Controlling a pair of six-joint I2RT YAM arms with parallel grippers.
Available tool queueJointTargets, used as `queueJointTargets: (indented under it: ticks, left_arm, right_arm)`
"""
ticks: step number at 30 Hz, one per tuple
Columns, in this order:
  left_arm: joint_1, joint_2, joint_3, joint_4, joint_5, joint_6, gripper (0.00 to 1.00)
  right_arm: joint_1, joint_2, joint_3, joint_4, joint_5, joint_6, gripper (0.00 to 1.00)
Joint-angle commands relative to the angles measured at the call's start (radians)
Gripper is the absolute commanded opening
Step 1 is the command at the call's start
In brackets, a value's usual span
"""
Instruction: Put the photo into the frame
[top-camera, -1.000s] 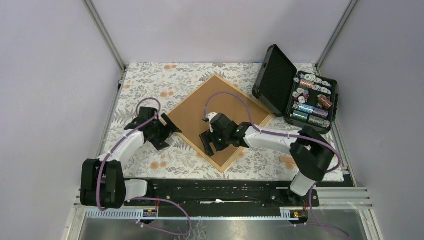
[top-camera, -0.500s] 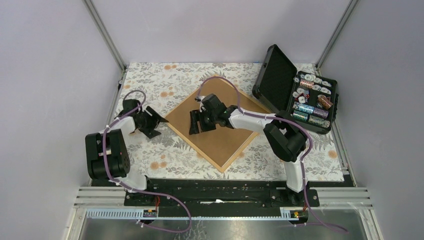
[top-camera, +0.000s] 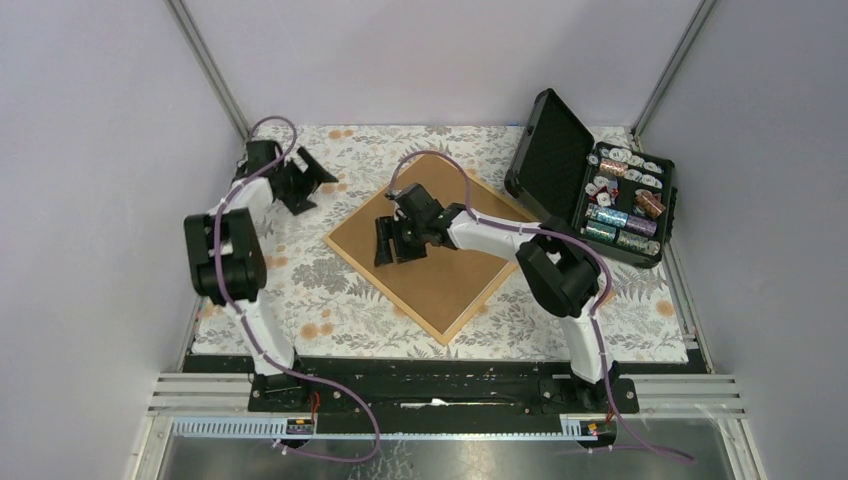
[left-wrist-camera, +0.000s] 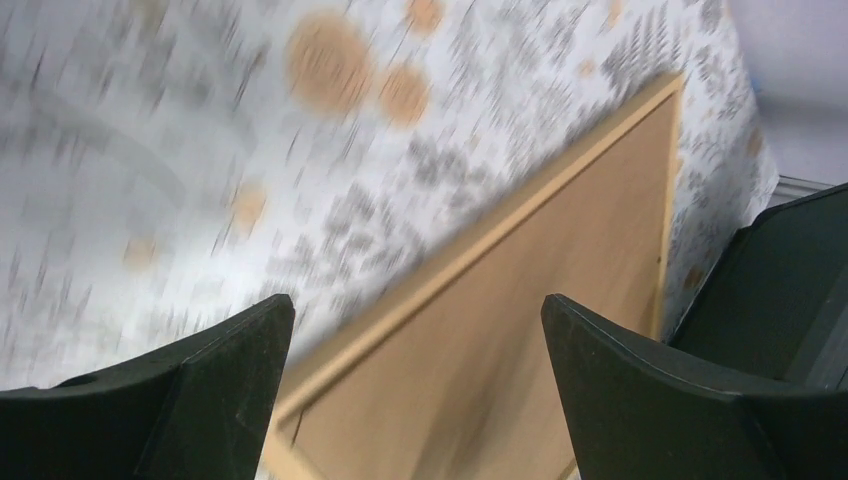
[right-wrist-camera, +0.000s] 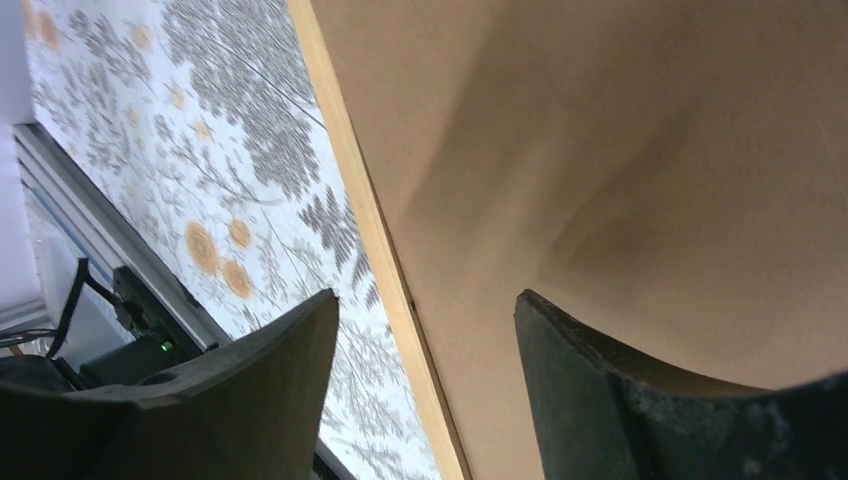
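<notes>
A light-wood frame lies flat at the middle of the flower-patterned desk, turned corner-on like a diamond, a plain brown backing board filling its opening; the photo itself shows in none of the views, and whether it sits under the board cannot be told

The right pincer hangs over the board's far-left part, just inside the moulding, its jaws parted to a middling width with nothing between them; the right wrist view cannot settle whether the fingertips touch the board; the left pincer stands well apart at the far-left corner of the desk, jaws spread wide and empty, the frame's corner visible beyond them from the wrist

The risks, as they appear from here: any push or pry on the board could slide the whole frame across the cloth, since no pincer braces it; a shove to the right would carry it toward the open black case near its right corner; a grip taken at the edge could catch moulding and board together and lift both; with the print out of sight, the board may also be closed over an empty frame
</notes>
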Motion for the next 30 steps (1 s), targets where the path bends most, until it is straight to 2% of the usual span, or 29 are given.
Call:
queueJointTargets:
  ticks: [1, 5, 9, 13, 17, 21, 30]
  left_arm:
    - [-0.033, 0.209, 0.252, -0.058, 0.074, 0.093, 0.99]
    - [-0.077, 0.334, 0.357, -0.059, 0.086, 0.125, 0.99]
    - [-0.096, 0.423, 0.428, -0.093, 0.144, 0.136, 0.99]
    - [-0.098, 0.401, 0.339, -0.025, 0.198, 0.087, 0.99]
    - [-0.098, 0.365, 0.266, -0.027, 0.238, 0.065, 0.99]
    - [-0.097, 0.291, 0.134, -0.02, 0.278, 0.051, 0.99]
    - [-0.056, 0.051, -0.256, 0.1, 0.367, 0.011, 0.99]
  right_arm:
    - [-0.022, -0.154, -0.055, -0.134, 0.041, -0.023, 0.75]
    - [-0.074, -0.362, -0.227, -0.241, 0.173, -0.065, 0.97]
    - [-0.152, -0.569, -0.455, -0.263, 0.253, -0.003, 1.0]
    - [-0.239, -0.696, -0.648, -0.205, 0.31, 0.107, 1.0]
    - [-0.26, -0.699, -0.719, -0.139, 0.333, 0.149, 1.0]
    - [-0.261, -0.669, -0.717, -0.121, 0.338, 0.148, 1.0]
    - [-0.262, -0.556, -0.682, 0.038, 0.22, 0.004, 1.0]
